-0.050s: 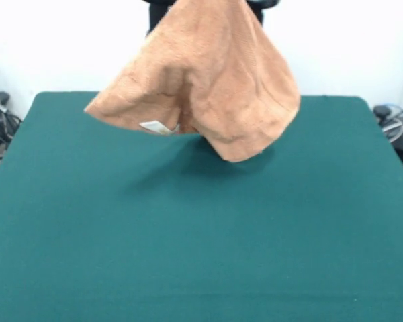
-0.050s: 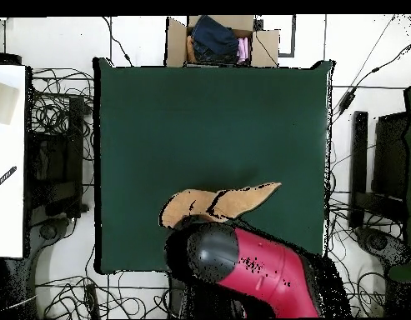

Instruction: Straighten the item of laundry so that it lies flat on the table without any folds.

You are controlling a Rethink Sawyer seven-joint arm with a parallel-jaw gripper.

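Observation:
The item of laundry (image 1: 208,74), an orange-tan towel, hangs in the air over the far half of the green table (image 1: 188,241). It spreads downward like a tent, and its lowest corner (image 1: 238,155) sits just above the cloth. A small white label (image 1: 154,126) shows at its lower left hem. The towel's peak runs off the top edge, where it is held up; the gripper itself is hidden there. From overhead, the red and black arm (image 2: 258,271) covers the gripper, and the towel (image 2: 221,204) sticks out beside it near the table's (image 2: 208,117) robot-side edge.
In the overhead view, a cardboard box (image 2: 177,42) holding dark and pink clothes stands beyond the table's far edge. Cables and dark equipment (image 2: 54,158) lie on the floor on both sides. A white surface (image 2: 8,167) stands at the left.

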